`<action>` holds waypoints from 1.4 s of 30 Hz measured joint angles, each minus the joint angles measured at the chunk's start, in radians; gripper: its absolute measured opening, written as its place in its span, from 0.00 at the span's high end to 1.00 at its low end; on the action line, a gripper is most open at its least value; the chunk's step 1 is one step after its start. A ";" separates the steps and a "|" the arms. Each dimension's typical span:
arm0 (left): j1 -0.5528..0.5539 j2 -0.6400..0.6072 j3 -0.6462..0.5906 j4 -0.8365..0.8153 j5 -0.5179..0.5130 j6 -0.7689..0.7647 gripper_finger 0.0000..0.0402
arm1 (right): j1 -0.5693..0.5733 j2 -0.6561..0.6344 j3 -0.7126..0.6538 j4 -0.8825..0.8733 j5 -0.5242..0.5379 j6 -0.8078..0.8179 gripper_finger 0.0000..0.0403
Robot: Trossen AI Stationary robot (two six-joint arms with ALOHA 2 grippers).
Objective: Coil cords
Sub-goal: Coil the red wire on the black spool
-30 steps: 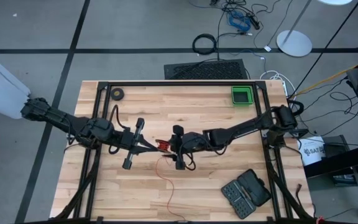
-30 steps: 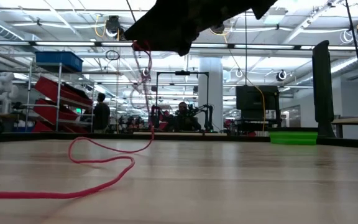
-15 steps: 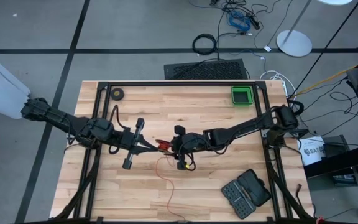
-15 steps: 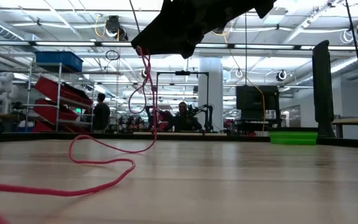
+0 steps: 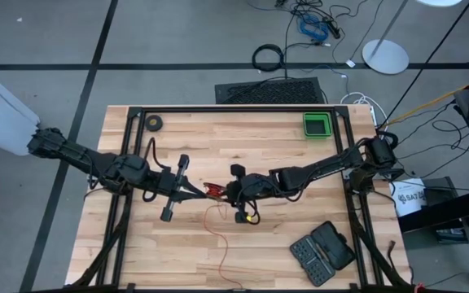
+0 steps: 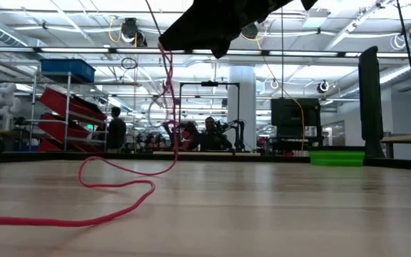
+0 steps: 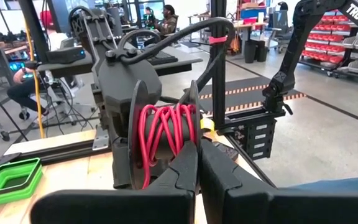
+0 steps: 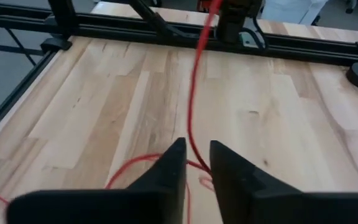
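1. Cords (image 5: 216,190): thin red wire, part wound into a small coil held above the middle of the bench (image 5: 218,138), part trailing loose over the wood toward the near edge.
2. Hidden or unclear: in the high view the coil is mostly covered by the two end effectors, with only a red patch showing. In the low view the dark arm overhead cuts off at the frame top, and the wire's upper end vanishes behind it. In the right wrist view the wire passes between the fingers, and contact cannot be made out.
3. Appearance: in the left wrist view the cords (image 7: 163,134) show as several red turns packed side by side against dark round flanges. In the low view the cords (image 6: 120,187) hang as one strand, then lie in a loose curl on the bench surface. In the right wrist view the cords (image 8: 194,106) run as a straight red line, with loops lying on the wood.
4. Left end effector (image 5: 200,191): left of bench centre, fingers closed, tips pressed together right in front of the coil in its wrist view.
5. Right end effector (image 5: 236,194): just right of the coil, facing the left one; fingers (image 8: 166,168) stand narrowly apart astride the strand, so whether it grips the cords cannot be told.
6. Other items: green tray (image 5: 316,124) at the far right corner; dark tape roll (image 5: 153,123) at the far left; dark case (image 5: 322,251) at the near right.
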 joint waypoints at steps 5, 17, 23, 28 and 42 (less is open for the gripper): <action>0.000 0.000 0.000 -0.036 0.010 0.000 0.98 | 0.000 -0.002 0.000 -0.042 -0.001 -0.003 0.99; -0.001 0.000 0.000 -0.082 0.013 0.009 0.98 | 0.056 -0.116 0.000 -0.167 0.009 0.007 1.00; -0.020 0.000 0.000 -0.159 0.016 0.033 0.98 | 0.121 -0.188 0.000 -0.248 0.096 0.020 1.00; -0.034 0.000 -0.001 -0.186 0.008 0.061 0.98 | 0.179 -0.233 0.000 -0.281 0.134 0.028 1.00; -0.043 0.000 -0.001 -0.142 0.073 0.075 0.98 | 0.214 -0.247 0.000 -0.333 0.244 0.045 1.00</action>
